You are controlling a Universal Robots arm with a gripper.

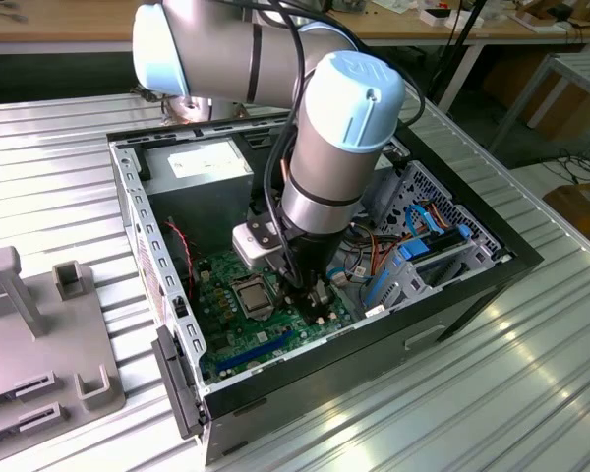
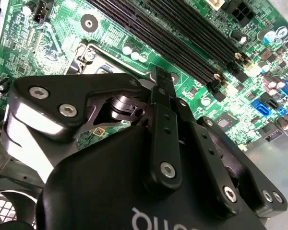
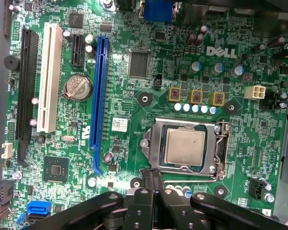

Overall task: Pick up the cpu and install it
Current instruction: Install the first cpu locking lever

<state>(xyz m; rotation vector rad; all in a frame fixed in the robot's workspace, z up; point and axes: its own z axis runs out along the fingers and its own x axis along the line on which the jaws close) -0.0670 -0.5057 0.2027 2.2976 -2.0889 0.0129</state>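
Observation:
The cpu [image 3: 185, 146], a small silver-grey square, lies flat in the black socket with a metal frame [image 3: 153, 143] around it on the green motherboard [image 3: 134, 96]. In the exterior view the cpu [image 1: 253, 293] is inside the open computer case, just to the exterior view's left of my gripper [image 1: 318, 305]. My gripper [image 3: 151, 174] hangs low over the board, its tip at the socket's edge beside the cpu. The black fingers [image 2: 159, 84] are pressed together with nothing visible between them.
Long black memory slots [image 2: 182, 33] run beside the socket. A blue expansion slot [image 3: 102, 96], a white slot [image 3: 50, 76] and a coin battery [image 3: 78, 86] lie further off. The case walls [image 1: 138, 226], a grey power-supply box [image 1: 202, 162] and a drive cage [image 1: 423, 246] hem in the arm.

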